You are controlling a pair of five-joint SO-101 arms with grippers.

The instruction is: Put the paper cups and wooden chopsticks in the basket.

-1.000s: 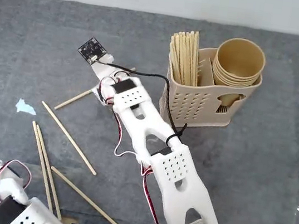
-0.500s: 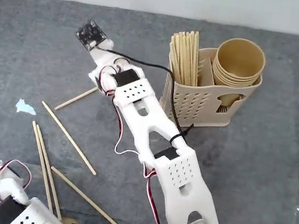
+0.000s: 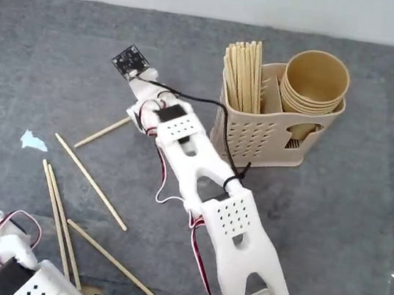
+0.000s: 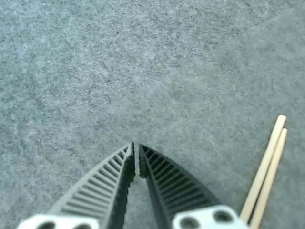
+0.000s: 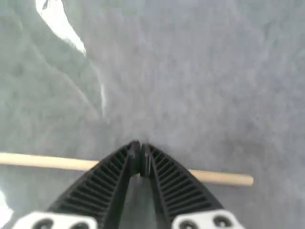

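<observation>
My right gripper (image 5: 139, 147) is shut on a wooden chopstick (image 5: 47, 161) that crosses behind its fingers just over the grey carpet. From above, that chopstick (image 3: 101, 132) sticks out from under the right arm's wrist (image 3: 151, 107), left of the basket (image 3: 265, 139). The beige basket holds stacked paper cups (image 3: 316, 80) and a bundle of chopsticks (image 3: 244, 73). My left gripper (image 4: 136, 147) is shut on nothing above bare carpet, with a pair of chopsticks (image 4: 267, 171) beside it. The left arm (image 3: 1, 267) sits at the near left corner.
Loose chopsticks lie on the carpet at the left: one slanted (image 3: 90, 180), a close pair (image 3: 58, 219) and one nearer the front (image 3: 120, 267). A small blue scrap (image 3: 33, 141) lies at the far left. A pale wall runs along the back.
The right arm's wrist swung away from the front edge, then back toward the basket. The chopstick under it shifted slightly. The left arm has kept still.
</observation>
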